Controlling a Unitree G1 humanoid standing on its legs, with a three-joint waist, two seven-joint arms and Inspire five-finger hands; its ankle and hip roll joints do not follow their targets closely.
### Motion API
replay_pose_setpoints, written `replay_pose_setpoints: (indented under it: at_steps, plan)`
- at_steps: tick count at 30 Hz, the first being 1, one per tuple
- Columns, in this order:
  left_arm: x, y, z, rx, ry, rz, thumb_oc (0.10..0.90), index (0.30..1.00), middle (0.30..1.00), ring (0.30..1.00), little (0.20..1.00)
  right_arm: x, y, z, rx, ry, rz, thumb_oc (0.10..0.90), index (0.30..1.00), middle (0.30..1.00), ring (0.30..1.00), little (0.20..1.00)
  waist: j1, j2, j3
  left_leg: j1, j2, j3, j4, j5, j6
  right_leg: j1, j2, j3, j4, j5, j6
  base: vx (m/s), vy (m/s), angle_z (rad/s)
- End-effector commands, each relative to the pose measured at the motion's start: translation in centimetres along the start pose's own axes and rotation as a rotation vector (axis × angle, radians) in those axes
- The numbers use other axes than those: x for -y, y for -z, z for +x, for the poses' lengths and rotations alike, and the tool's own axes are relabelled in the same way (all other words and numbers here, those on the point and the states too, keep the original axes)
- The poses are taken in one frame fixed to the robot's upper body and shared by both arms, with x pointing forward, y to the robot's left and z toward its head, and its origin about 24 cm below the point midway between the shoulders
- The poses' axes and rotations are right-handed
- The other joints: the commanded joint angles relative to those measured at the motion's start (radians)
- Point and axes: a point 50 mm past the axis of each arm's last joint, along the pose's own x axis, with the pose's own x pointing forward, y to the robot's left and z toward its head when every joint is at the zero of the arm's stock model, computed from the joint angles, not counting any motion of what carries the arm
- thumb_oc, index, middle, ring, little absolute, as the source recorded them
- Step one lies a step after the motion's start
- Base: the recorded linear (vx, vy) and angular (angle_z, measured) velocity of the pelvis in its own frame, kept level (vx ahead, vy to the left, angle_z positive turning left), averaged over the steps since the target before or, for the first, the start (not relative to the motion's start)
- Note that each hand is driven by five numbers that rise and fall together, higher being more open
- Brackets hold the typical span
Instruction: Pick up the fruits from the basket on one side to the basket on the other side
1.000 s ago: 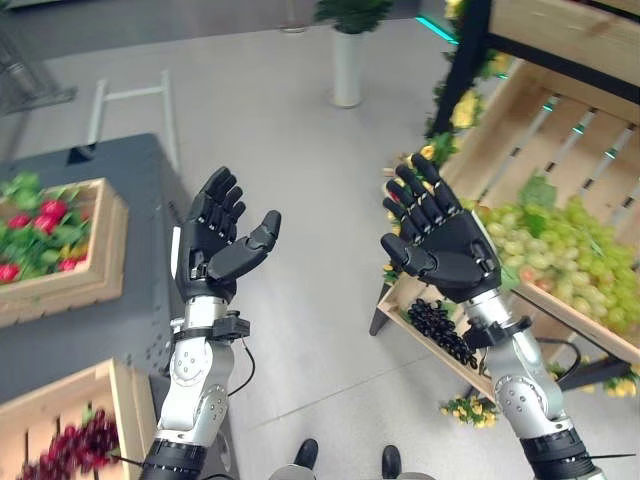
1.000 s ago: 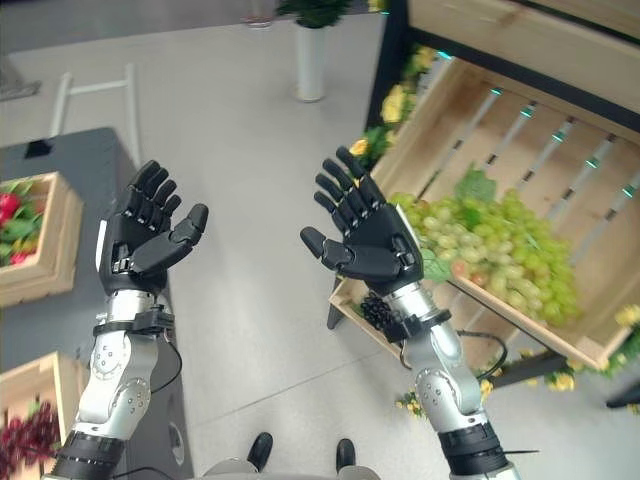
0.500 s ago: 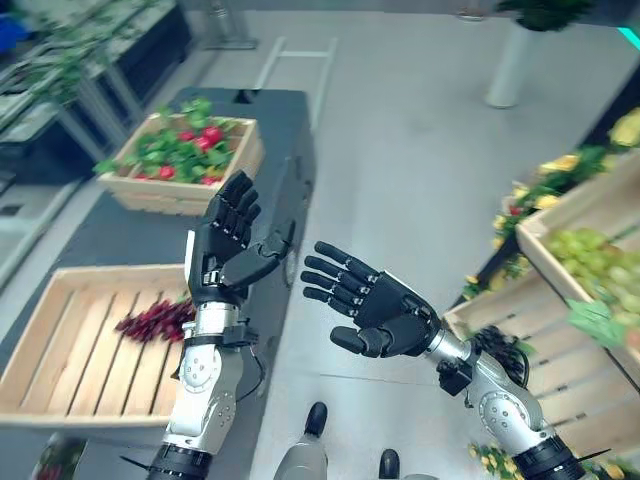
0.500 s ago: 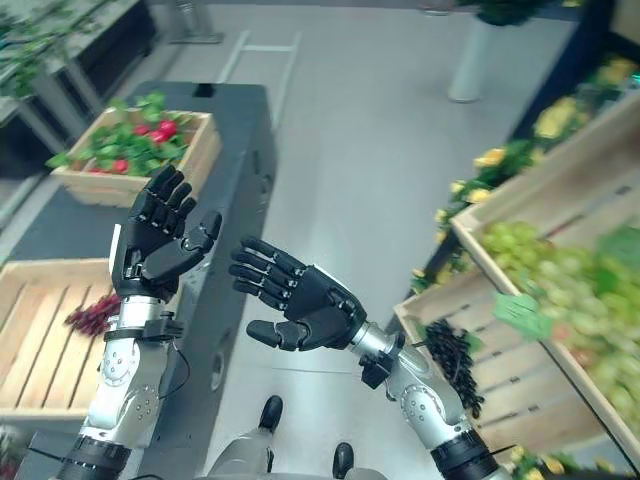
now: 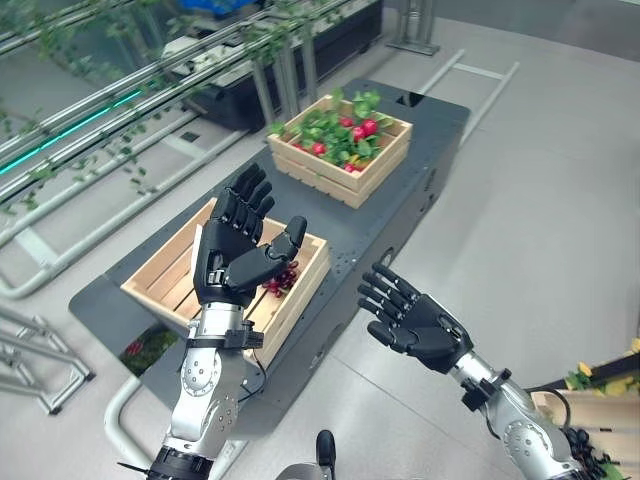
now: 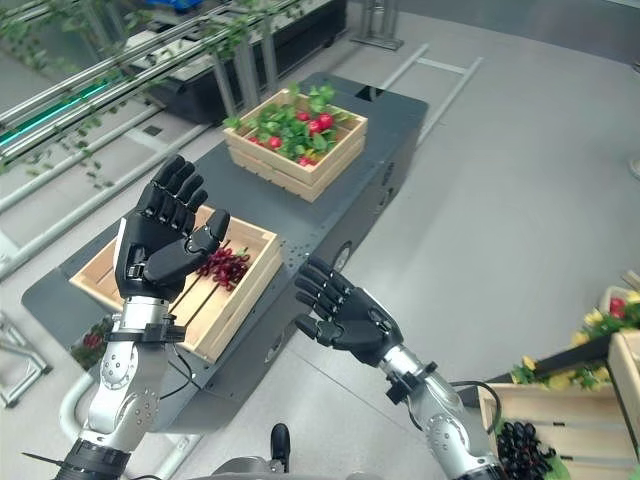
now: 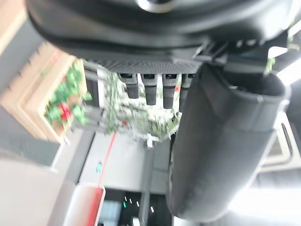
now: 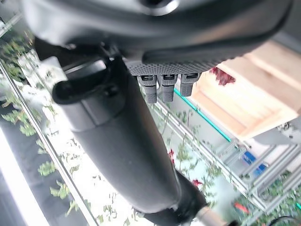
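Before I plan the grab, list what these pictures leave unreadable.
- Red grapes: the left robot hand covers part of the bunch in the near crate.
- Dark grapes: cut off by the frame's bottom edge.
- Far crate: fruit type too small among leaves.
- Right robot hand: open, empty.

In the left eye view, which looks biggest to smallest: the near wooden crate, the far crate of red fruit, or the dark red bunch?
1. Near wooden crate, partly behind the left hand.
2. Far crate, though distance may shrink it.
3. Dark red bunch, clearly smallest.
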Motion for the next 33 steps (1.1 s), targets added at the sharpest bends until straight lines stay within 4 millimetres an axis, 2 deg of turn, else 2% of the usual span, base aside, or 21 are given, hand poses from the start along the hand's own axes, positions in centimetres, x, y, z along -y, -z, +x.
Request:
replay_pose_setpoints:
  at_steps: [1,3,6,9,12,14,16,18,19,20,21,24,26,27,28,31,33]
  plan:
    - [0.3,-4.1,1.5,0.219,0.077,0.042,0.800,0.900,0.900,0.900,0.900,-2.6,-2.6,1.4,0.198,-0.149,-0.020,0.800,0.900,0.900,0.900,0.900,0.009,-0.028,-0.067,0.058,0.068,-0.035,0.000,-0.079,-0.082,-0.077,-0.073,-0.060,-0.129,0.273,0.032,0.10,0.314,0.18]
    - [0.3,-4.2,1.5,0.218,0.088,0.046,0.800,0.900,0.900,0.900,0.900,-3.1,-2.5,1.4,0.200,-0.213,-0.028,0.800,0.900,0.900,0.900,0.900,0.021,-0.030,-0.065,0.063,0.047,-0.049,0.000,-0.092,-0.064,-0.086,-0.099,-0.070,-0.098,0.271,0.050,0.08,0.279,0.20]
    - [0.3,-4.1,1.7,0.202,0.094,0.035,0.800,0.900,0.900,0.900,0.900,-3.2,-2.4,1.6,0.189,-0.240,-0.027,0.800,0.900,0.900,0.900,0.900,0.038,-0.028,-0.057,0.067,0.032,-0.065,0.000,-0.096,-0.048,-0.099,-0.119,-0.068,-0.043,0.261,0.052,0.07,0.297,0.16]
    - [0.6,-4.0,1.9,0.195,0.104,0.022,0.800,0.900,0.900,0.900,0.900,-3.4,-2.3,1.9,0.168,-0.311,-0.043,0.800,0.900,0.900,0.900,0.900,0.053,-0.020,-0.035,0.081,0.011,-0.087,0.000,-0.094,-0.026,-0.133,-0.153,-0.052,0.103,0.265,0.046,0.06,0.269,0.07]
    - [0.9,-4.0,2.0,0.198,0.118,0.026,0.800,0.900,0.900,0.900,0.900,-3.8,-2.2,1.8,0.160,-0.338,-0.059,0.800,0.900,0.900,0.900,0.900,0.051,-0.019,-0.020,0.085,-0.008,-0.113,0.001,-0.092,-0.006,-0.185,-0.170,-0.001,0.235,0.294,0.048,0.05,0.177,0.21]
    - [1.0,-4.2,2.2,0.196,0.121,0.019,0.800,0.900,0.900,0.900,0.900,-4.2,-2.3,1.6,0.156,-0.362,-0.074,0.800,0.900,0.900,0.900,0.900,0.035,-0.018,-0.012,0.084,-0.021,-0.154,0.012,-0.091,0.005,-0.225,-0.125,0.085,0.325,0.278,0.034,0.08,0.091,0.27]
    - [1.2,-4.0,2.3,0.190,0.123,0.015,0.800,0.900,0.900,0.900,0.900,-4.2,-2.5,1.2,0.155,-0.361,-0.072,0.800,0.900,0.900,0.900,0.900,0.019,-0.021,-0.015,0.073,-0.035,-0.191,0.029,-0.091,0.012,-0.232,-0.065,0.138,0.301,0.259,0.023,0.11,-0.005,0.71]
    - [1.3,-3.9,2.2,0.186,0.127,0.017,0.800,0.900,0.900,0.900,0.900,-4.2,-2.5,1.0,0.152,-0.371,-0.069,0.800,0.900,0.900,0.900,0.900,0.013,-0.029,-0.017,0.070,-0.046,-0.216,0.043,-0.095,0.015,-0.217,-0.050,0.152,0.230,0.251,0.019,0.13,-0.057,0.97]
    - [1.5,-3.7,2.0,0.179,0.130,0.017,0.800,0.900,0.900,0.900,0.900,-4.3,-2.3,0.9,0.136,-0.397,-0.068,0.800,0.900,0.900,0.900,0.900,0.011,-0.033,-0.016,0.065,-0.053,-0.234,0.052,-0.102,0.012,-0.203,-0.039,0.184,0.108,0.254,0.019,0.15,-0.111,0.88]
    - [1.6,-3.6,2.0,0.176,0.138,0.018,0.800,0.900,0.900,0.900,0.900,-4.3,-2.2,0.9,0.130,-0.407,-0.069,0.800,0.900,0.900,0.900,0.900,0.009,-0.037,-0.015,0.063,-0.058,-0.241,0.054,-0.109,0.013,-0.202,-0.034,0.205,0.052,0.274,0.026,0.20,-0.211,1.00]
    - [1.8,-3.3,1.9,0.174,0.156,0.028,0.800,0.900,0.900,0.900,0.900,-4.4,-2.0,1.0,0.123,-0.423,-0.072,0.800,0.900,0.900,0.900,0.900,0.004,-0.046,-0.012,0.058,-0.069,-0.250,0.062,-0.130,0.016,-0.218,-0.030,0.251,-0.026,0.329,0.044,0.15,-0.217,0.79]
    - [2.0,-3.1,1.7,0.175,0.180,0.037,0.800,0.900,0.900,0.900,0.900,-4.7,-2.0,1.3,0.141,-0.441,-0.074,0.800,0.900,0.900,0.900,0.900,-0.007,-0.064,0.001,0.050,-0.078,-0.273,0.086,-0.174,0.025,-0.275,-0.025,0.346,-0.115,0.420,0.071,0.16,-0.290,0.83]
    - [1.7,-3.1,1.6,0.175,0.180,0.041,0.800,0.900,0.900,0.900,0.900,-4.8,-2.1,1.4,0.155,-0.445,-0.067,0.800,0.900,0.900,0.900,0.900,-0.016,-0.070,0.009,0.055,-0.072,-0.282,0.099,-0.195,0.028,-0.289,-0.012,0.392,-0.143,0.433,0.076,0.22,-0.362,1.02]
    - [1.4,-3.1,1.5,0.167,0.193,0.046,0.800,0.900,0.900,0.900,0.900,-4.9,-2.0,1.3,0.166,-0.440,-0.063,0.800,0.900,0.900,0.900,0.900,-0.020,-0.075,0.013,0.057,-0.064,-0.293,0.113,-0.203,0.028,-0.299,0.014,0.416,-0.095,0.412,0.073,0.26,-0.447,1.05]
    - [1.2,-3.1,1.3,0.163,0.202,0.048,0.800,0.900,0.900,0.900,0.900,-4.8,-2.2,1.3,0.173,-0.437,-0.067,0.800,0.900,0.900,0.900,0.900,-0.018,-0.078,0.013,0.056,-0.056,-0.307,0.120,-0.201,0.026,-0.285,0.022,0.411,-0.074,0.388,0.071,0.24,-0.423,0.98]
    - [1.3,-3.1,1.0,0.147,0.202,0.050,0.800,0.900,0.900,0.900,0.900,-4.7,-2.6,1.3,0.172,-0.421,-0.049,0.800,0.900,0.900,0.900,0.900,-0.016,-0.081,0.002,0.069,-0.031,-0.314,0.113,-0.191,0.011,-0.251,0.032,0.393,-0.087,0.372,0.054,0.22,-0.329,0.73]
    - [1.0,-3.1,0.7,0.132,0.176,0.040,0.800,0.900,0.900,0.900,0.900,-4.7,-2.7,1.3,0.143,-0.423,-0.037,0.800,0.900,0.900,0.900,0.900,-0.006,-0.084,-0.020,0.079,-0.001,-0.324,0.133,-0.190,-0.025,-0.206,0.036,0.361,-0.102,0.343,0.024,0.26,-0.340,0.72]
